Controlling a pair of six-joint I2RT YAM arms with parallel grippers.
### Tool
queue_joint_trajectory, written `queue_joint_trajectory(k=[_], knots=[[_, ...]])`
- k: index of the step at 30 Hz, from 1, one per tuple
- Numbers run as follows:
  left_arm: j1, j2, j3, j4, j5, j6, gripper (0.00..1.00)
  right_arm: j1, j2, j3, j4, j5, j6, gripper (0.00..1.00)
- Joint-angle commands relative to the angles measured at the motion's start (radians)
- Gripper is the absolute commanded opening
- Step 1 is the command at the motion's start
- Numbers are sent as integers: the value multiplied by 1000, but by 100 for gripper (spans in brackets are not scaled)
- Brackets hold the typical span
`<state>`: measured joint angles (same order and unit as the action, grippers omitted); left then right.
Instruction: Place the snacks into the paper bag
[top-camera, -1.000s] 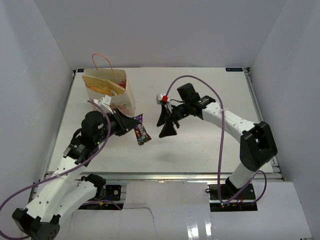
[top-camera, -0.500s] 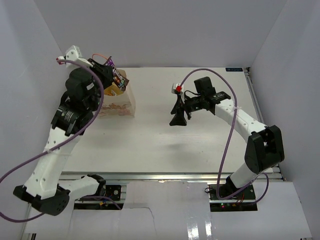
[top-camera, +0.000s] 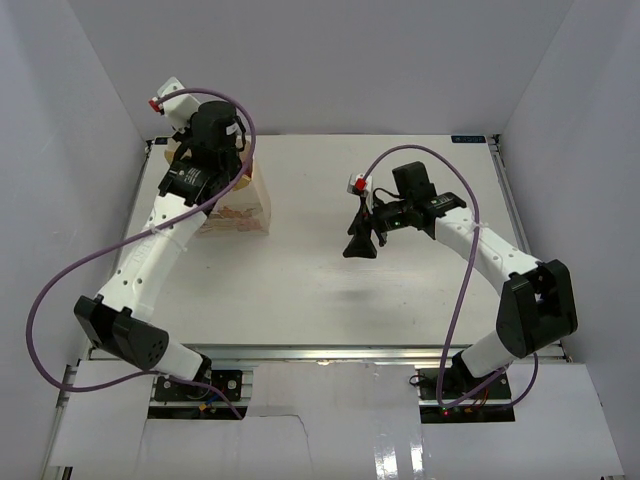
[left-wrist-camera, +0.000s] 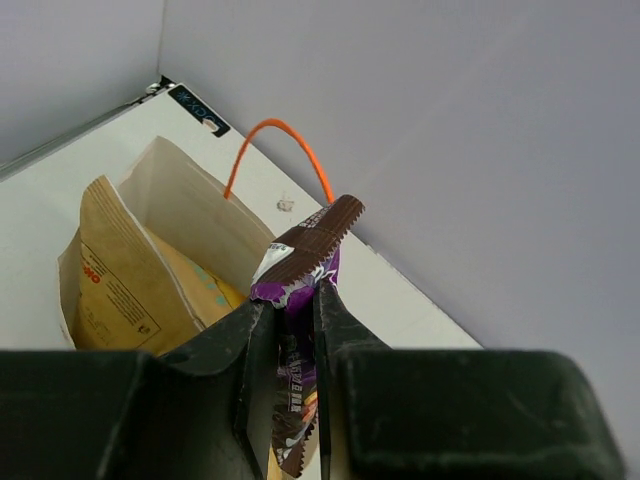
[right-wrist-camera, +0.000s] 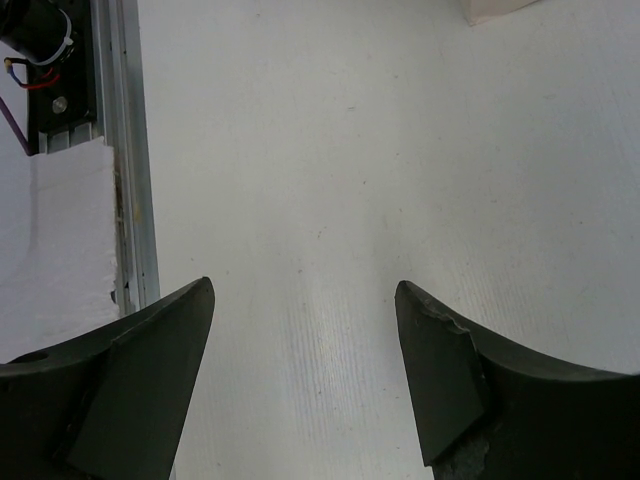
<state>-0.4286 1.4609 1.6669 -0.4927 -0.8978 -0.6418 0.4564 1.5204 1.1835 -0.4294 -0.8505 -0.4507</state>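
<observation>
No brand name reads clearly — only small dark print and a red mark on the golden chip bag (left-wrist-camera: 120, 290) standing inside the paper bag (left-wrist-camera: 190, 215). Since half a second ago the left arm has swung over the bag's mouth. The left gripper (left-wrist-camera: 288, 330) pinches the purple candy bar (left-wrist-camera: 300, 290) above the opening. The right gripper (right-wrist-camera: 305, 330) hangs spread wide over the bare table (right-wrist-camera: 320, 150) — holding nothing.

Top external view: high behind the arm bases, looking down over the whole table (top-camera: 400, 290). Left wrist view: close above the paper bag (left-wrist-camera: 170, 240), facing its open mouth. Right wrist view: looks down on bare table well right of the bag. All share the tabletop.
</observation>
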Motion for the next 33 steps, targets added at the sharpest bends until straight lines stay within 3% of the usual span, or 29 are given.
queue_joint_trajectory(k=[1, 5, 6, 7, 9, 10, 13, 14, 18, 20, 21, 22, 25, 26, 29, 30, 33], knots=[[51, -2, 16, -13, 2, -85, 0, -5, -31, -7, 31, 2, 10, 79], [100, 4, -22, -64, 85, -177, 0, -16, -37, -13, 32, 10, 10, 79], [114, 3, -33, -72, 118, -188, 4, -18, -42, -15, 31, 10, 10, 79], [120, -5, -56, -70, 138, -208, 22, -21, -43, -18, 31, 10, 10, 79], [139, -10, -67, -66, 212, -217, 40, -28, -49, -21, 29, 10, 12, 79], [143, -11, -67, -61, 241, -217, 56, -31, -51, -22, 29, 10, 12, 79], [146, -39, -75, -23, 335, -188, 79, -41, -65, -27, 23, 18, 10, 79], [152, -45, -72, -20, 352, -185, 83, -42, -71, -28, 23, 21, 9, 79], [156, -92, -50, -20, 420, -167, 91, -59, -89, -30, 11, 59, 17, 79], [157, -144, -45, 5, 488, -130, 96, -61, -104, -19, 12, 192, 49, 80], [157, -171, -59, 31, 544, -40, 97, -64, -109, -13, 17, 261, 93, 81], [157, -204, -85, 67, 703, 12, 98, -65, -117, -6, 18, 415, 119, 88], [157, -371, -257, 195, 1013, 157, 98, -81, -138, 22, 17, 648, 150, 97], [157, -414, -306, 209, 1064, 171, 98, -85, -147, 22, 21, 689, 149, 94], [157, -597, -507, 188, 1192, 211, 98, -107, -196, -7, 58, 793, 152, 90], [157, -700, -624, 184, 1208, 211, 98, -111, -207, -19, 70, 821, 156, 90], [157, -856, -792, 180, 1231, 197, 98, -116, -255, -56, 110, 954, 188, 90]])
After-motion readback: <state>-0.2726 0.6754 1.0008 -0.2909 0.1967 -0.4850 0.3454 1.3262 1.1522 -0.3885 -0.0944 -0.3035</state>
